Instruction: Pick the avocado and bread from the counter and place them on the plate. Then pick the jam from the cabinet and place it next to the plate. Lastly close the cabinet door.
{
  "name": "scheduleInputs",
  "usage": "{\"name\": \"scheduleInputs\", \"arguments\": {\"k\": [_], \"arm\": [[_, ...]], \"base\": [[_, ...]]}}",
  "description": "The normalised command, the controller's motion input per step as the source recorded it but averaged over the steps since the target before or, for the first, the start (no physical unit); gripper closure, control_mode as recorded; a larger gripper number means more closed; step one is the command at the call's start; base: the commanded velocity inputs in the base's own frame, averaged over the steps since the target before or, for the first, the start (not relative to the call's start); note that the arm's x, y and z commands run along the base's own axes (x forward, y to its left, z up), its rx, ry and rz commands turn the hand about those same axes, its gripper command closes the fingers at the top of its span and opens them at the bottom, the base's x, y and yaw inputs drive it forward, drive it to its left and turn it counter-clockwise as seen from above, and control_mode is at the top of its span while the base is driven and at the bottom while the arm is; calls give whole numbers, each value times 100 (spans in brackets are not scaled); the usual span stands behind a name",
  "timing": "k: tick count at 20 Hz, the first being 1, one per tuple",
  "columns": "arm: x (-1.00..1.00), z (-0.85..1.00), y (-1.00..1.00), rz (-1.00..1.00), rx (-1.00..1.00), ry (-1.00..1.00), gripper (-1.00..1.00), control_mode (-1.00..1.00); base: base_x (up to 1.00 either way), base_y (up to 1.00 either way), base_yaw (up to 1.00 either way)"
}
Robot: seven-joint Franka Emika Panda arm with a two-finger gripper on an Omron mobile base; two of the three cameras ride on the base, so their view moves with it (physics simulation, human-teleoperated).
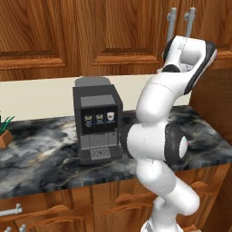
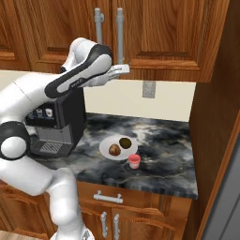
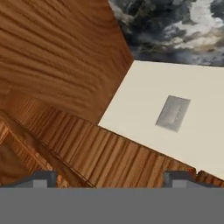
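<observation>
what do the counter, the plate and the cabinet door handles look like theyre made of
The counter looks like polished dark marble: grey-black with pale veins and soft sheen. The plate seems glazed white ceramic, smooth and evenly white, though plastic can't be ruled out. The cabinet door handles look like brushed grey metal bars, on reddish-brown grained wood.

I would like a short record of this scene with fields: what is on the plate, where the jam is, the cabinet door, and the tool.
plate: on the counter, right of the coffee machine
on plate: bread and avocado
jam: on the counter beside the plate
cabinet door: looks closed
tool: open, empty, raised near the door handles
</observation>
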Motion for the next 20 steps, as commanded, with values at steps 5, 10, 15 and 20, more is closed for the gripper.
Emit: {"name": "scheduleInputs", "arguments": {"k": [5,10,15,20], "arm": [[100,0,-18,19,35,23,-100,-100],[89,0,0,15,26,23,-100,-100],[57,0,0,13,21,22,-100,-100],[49,8,0,13,19,24,-100,-100]], "base": [[0,0,0],[0,0,0],[0,0,0],[0,0,0]]}}
